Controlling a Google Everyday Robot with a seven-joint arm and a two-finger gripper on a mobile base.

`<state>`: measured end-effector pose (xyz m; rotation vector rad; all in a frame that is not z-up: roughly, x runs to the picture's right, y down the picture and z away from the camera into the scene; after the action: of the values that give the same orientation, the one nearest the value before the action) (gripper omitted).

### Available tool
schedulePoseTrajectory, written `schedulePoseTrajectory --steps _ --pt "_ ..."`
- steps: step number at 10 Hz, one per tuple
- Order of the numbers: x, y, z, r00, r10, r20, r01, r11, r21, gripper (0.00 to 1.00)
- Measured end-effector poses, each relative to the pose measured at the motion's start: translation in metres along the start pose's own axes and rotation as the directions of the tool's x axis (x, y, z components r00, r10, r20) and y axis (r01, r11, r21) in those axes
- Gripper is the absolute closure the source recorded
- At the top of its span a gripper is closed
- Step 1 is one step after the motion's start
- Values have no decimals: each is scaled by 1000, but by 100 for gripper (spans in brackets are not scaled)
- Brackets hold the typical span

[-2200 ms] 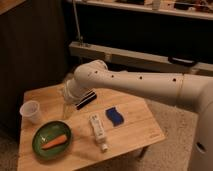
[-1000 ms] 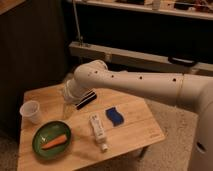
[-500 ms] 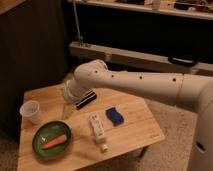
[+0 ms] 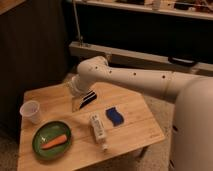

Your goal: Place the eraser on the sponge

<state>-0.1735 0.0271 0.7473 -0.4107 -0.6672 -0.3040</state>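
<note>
A dark eraser with a pale stripe lies at the back middle of the wooden table. The blue sponge lies flat to its right and a little nearer the front, apart from it. My gripper hangs from the white arm near the eraser's left end. The wrist hides where the gripper would meet the eraser, and I cannot make out whether they touch.
A white tube lies just left of the sponge, pointing to the front edge. A green plate holding a carrot sits front left. A clear plastic cup stands at the left edge. A dark cabinet and a metal rail stand behind the table.
</note>
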Motion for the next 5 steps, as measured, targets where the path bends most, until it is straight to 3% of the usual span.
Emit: schedulePoseTrajectory --steps 1,5 --pt "10 -3 1 1000 -5 -10 5 1000 0 20" --pt "9 -3 1 1000 -5 -10 5 1000 1 20"
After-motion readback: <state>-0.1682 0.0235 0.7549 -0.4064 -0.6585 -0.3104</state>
